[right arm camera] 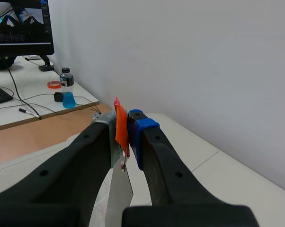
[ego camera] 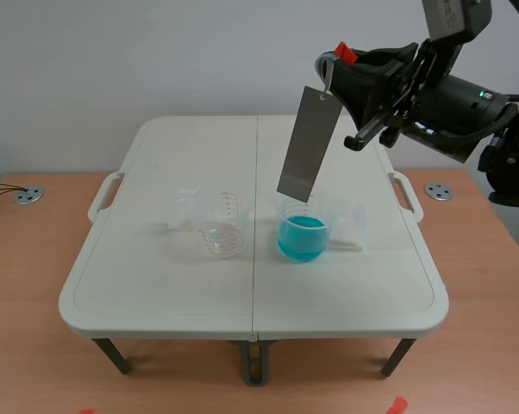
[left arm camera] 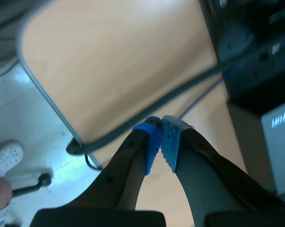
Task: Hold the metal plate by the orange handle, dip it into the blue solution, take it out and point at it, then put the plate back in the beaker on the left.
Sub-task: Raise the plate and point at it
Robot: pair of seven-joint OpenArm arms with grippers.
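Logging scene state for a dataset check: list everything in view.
metal plate: 1, grey, hanging tilted from right gripper, lower end at blue beaker's mouth
orange handle: 1, orange-red, plate's top, between right gripper's fingers
blue beaker: 1, clear, blue solution, table's middle
clear beaker: 1, clear, left of blue beaker
table: 1, white, on wood surface
bottle: 1, blue liquid, far desk
monitor: 1, black, same desk
left gripper: 1, black, shut, over wood surface
right gripper: 1, black, shut on orange handle, raised

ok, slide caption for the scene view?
Right gripper holds the metal plate by its orange handle over the beaker of blue solution.
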